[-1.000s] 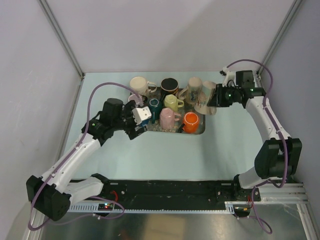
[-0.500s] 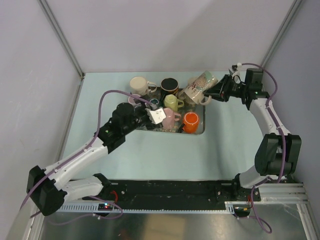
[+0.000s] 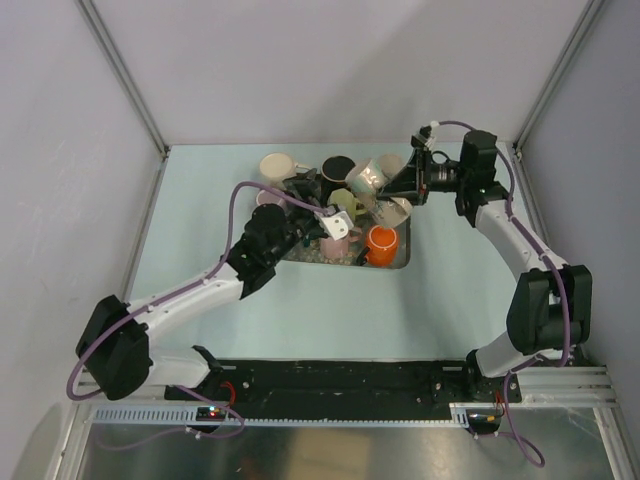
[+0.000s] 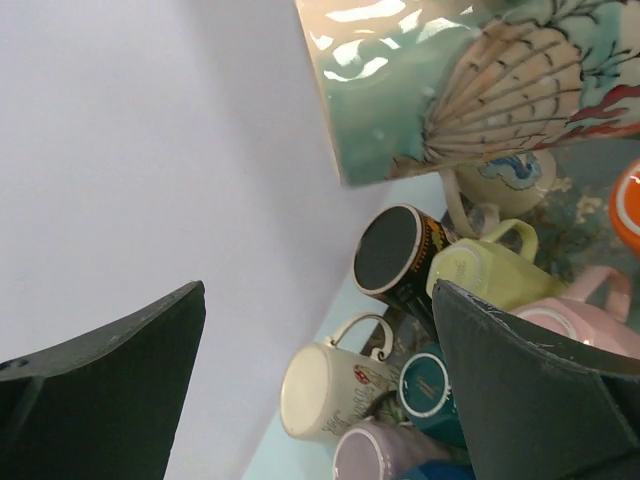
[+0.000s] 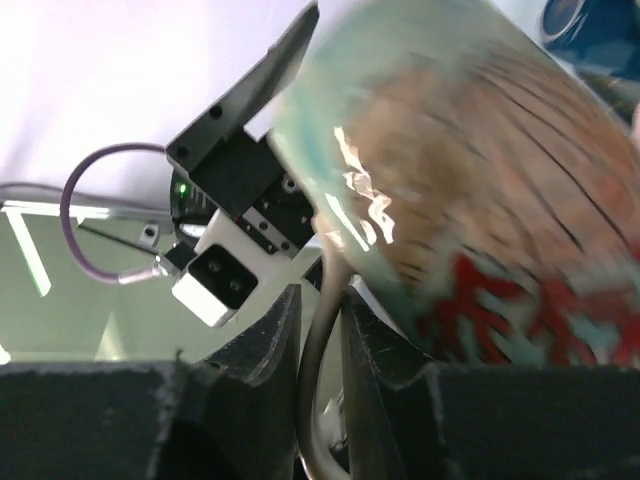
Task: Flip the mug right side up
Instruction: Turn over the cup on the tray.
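Judging this as mid-flip: the right wrist should roll slowly until the rim faces up, pinching hard on the thin handle (image 5: 318, 330) so the heavy body cannot swing, and set down only on a bare patch of the tray (image 3: 404, 266). The left arm stretches from lower left toward frame centre, with the left gripper (image 3: 322, 208) spread wide and empty by the pink mug (image 3: 334, 243). Beyond, at upper centre, the seashell mug (image 3: 368, 178) hangs tilted in the air. The right arm bends in from the right edge, and the right gripper (image 3: 403, 185) is clamped on that handle.
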